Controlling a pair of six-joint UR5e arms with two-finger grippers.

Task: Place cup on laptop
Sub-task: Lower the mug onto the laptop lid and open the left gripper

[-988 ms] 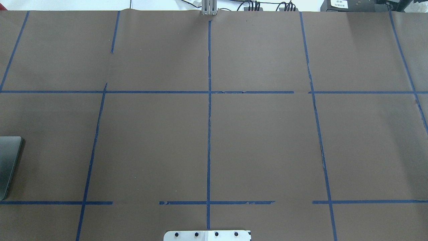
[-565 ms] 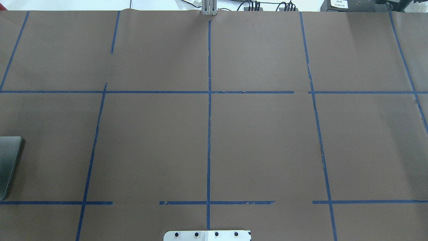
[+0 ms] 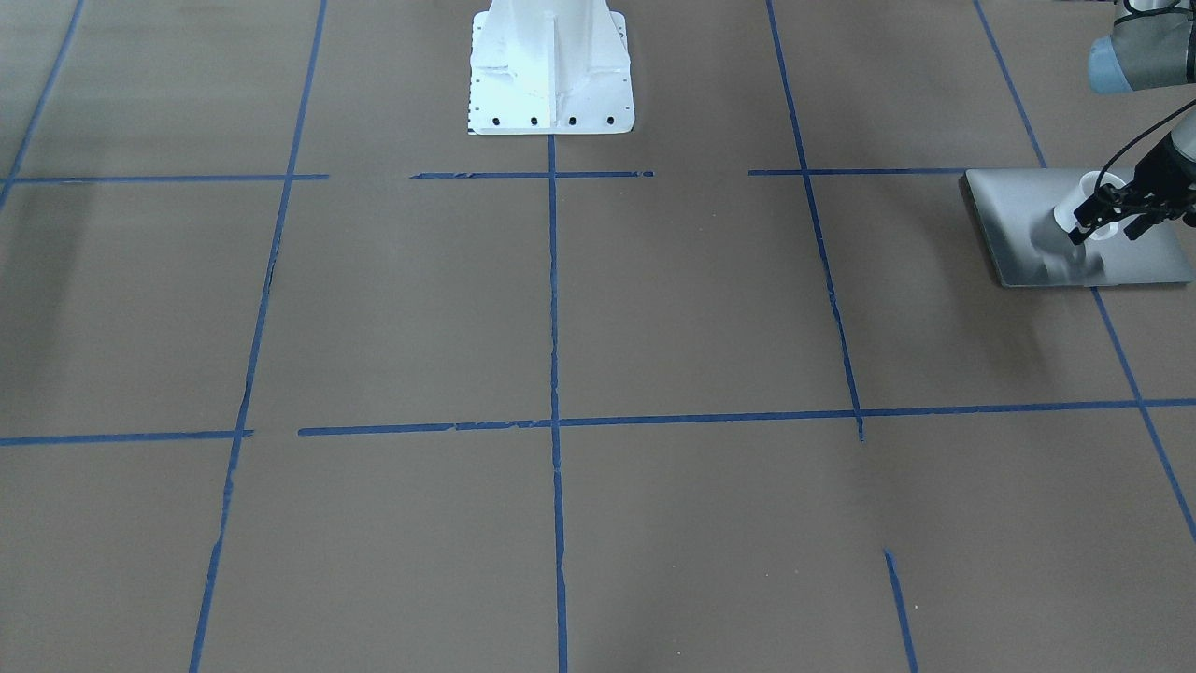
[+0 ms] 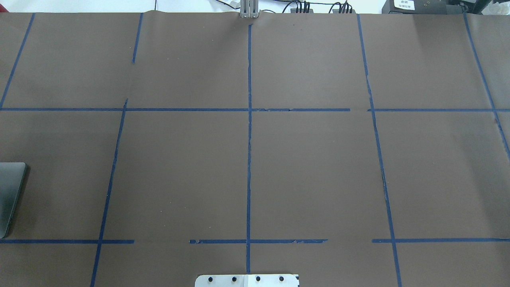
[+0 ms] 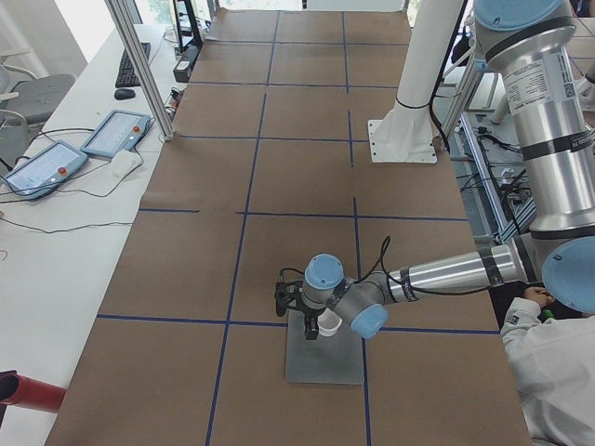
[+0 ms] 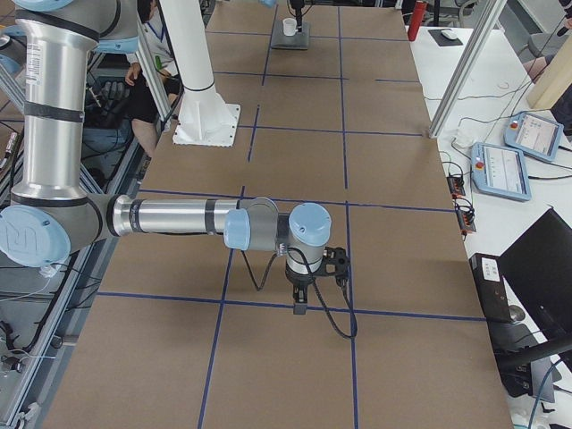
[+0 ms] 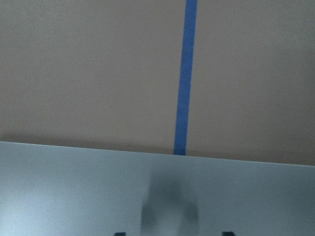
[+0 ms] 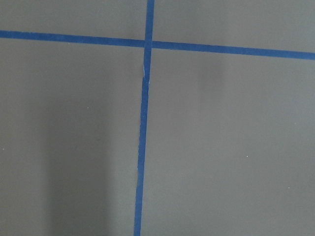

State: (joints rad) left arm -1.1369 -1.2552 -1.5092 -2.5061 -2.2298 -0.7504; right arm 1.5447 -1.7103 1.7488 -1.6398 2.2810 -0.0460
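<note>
The white cup [image 3: 1089, 206] stands upright on the silver-grey laptop [image 3: 1023, 215], at the table's end on my left. My left gripper [image 3: 1107, 232] is low over the lid, its dark fingers [image 3: 1081, 233] on either side of the cup's rim, open, with a gap showing at one finger. The exterior left view shows the cup [image 5: 328, 323] on the laptop [image 5: 325, 360] beside the left gripper [image 5: 309, 325]. The left wrist view shows the lid and the paper beside it. My right gripper [image 6: 299, 307] points down at bare paper; it is open.
Brown paper with a blue tape grid [image 4: 249, 159] covers the table. The white robot base [image 3: 549, 70] stands at the near middle. Only a corner of the laptop [image 4: 10, 191] shows in the overhead view. Tablets [image 5: 116, 135] and cables lie beyond the far edge.
</note>
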